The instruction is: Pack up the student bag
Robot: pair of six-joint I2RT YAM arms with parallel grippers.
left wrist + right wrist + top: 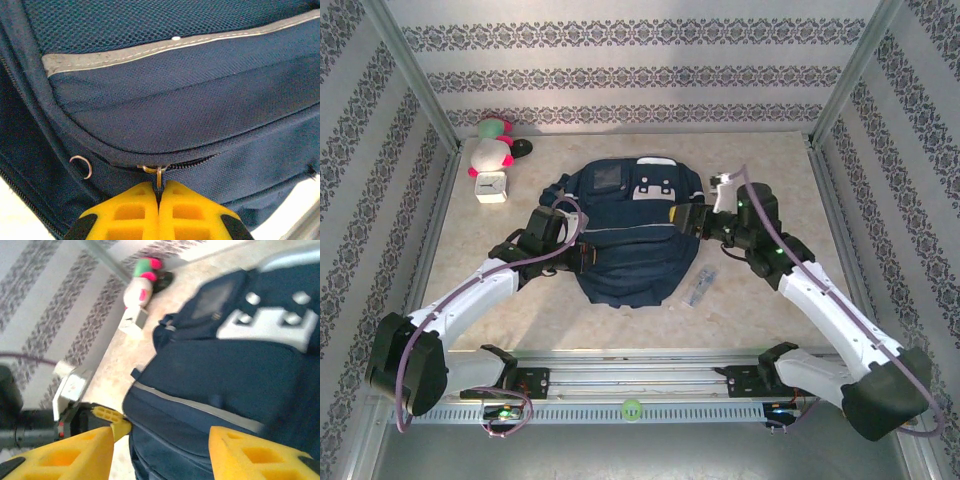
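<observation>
Top external: student bag (pixel 625 235) lies flat at the middle of the counter (pixel 620 325), front pocket up. Left claw (pixel 582 258) sits at the bag's left side, right claw (pixel 682 218) at its right edge. A small grey object (pixel 701 288) lies on the counter just beside the bag's lower right; a plush toy (pixel 492 150) and a white cube (pixel 492 187) stand at the far left corner, well apart from the bag. Left wrist: yellow fingers clenched together on the metal zipper pull (pixel 158 175) of the bag, below the pale stripe (pixel 150 50); a metal ring (pixel 82 165) hangs nearby. Right wrist: claw released, fingers wide apart, bag fabric visible between them, not gripped.
</observation>
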